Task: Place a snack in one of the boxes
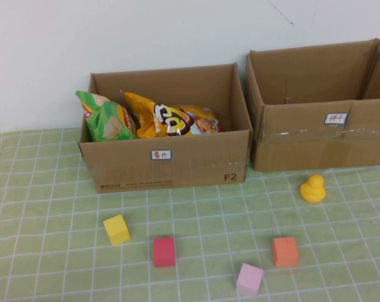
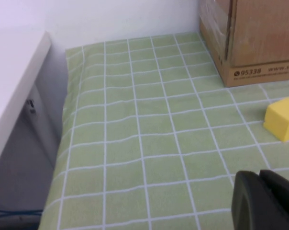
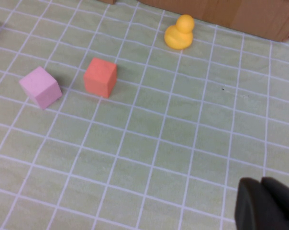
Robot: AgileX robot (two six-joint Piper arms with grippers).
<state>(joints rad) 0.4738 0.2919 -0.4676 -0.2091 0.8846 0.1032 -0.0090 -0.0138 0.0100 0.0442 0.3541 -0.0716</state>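
Green cloth: a checked cloth [image 1: 45, 207] covers the table; all things stand on it.
Left gripper: high over bare cloth at the near left, out of the high view; its dark fingertips [image 2: 261, 201] show pressed together in the left wrist view, holding nothing.
Right gripper: high over the near right of the cloth, also out of the high view; its fingertips [image 3: 264, 203] are closed together and empty.
Near row: pink cube [image 1: 250, 279] nearest, then orange cube [image 1: 284, 251] and red cube [image 1: 164, 251], with yellow cube [image 1: 116, 229] a little further back on the left; all apart from one another.
Duck: yellow duck [image 1: 313, 188] stands upright just in front of the right box.
Left box: lower box [image 1: 171, 167], open at the top, with a white label on its front.
Snacks: green bag [image 1: 105, 117] and yellow bag [image 1: 174, 119] lean inside the left box, side by side, tops above the front wall.
Right box: taller box [image 1: 303, 138] with clear tape across its front; what shows of its inside looks bare, its floor hidden.
Step in hand: judged as not yet begun; both arms wait near the front.
Doing it well: open the jaws wide before the reach, come down from above the left box wall, and pinch a bag by its crimped top edge so that the slippery foil does not slide out; lift clear of the wall before crossing to the right box.
Risk: a low reach could knock the cubes or the duck.
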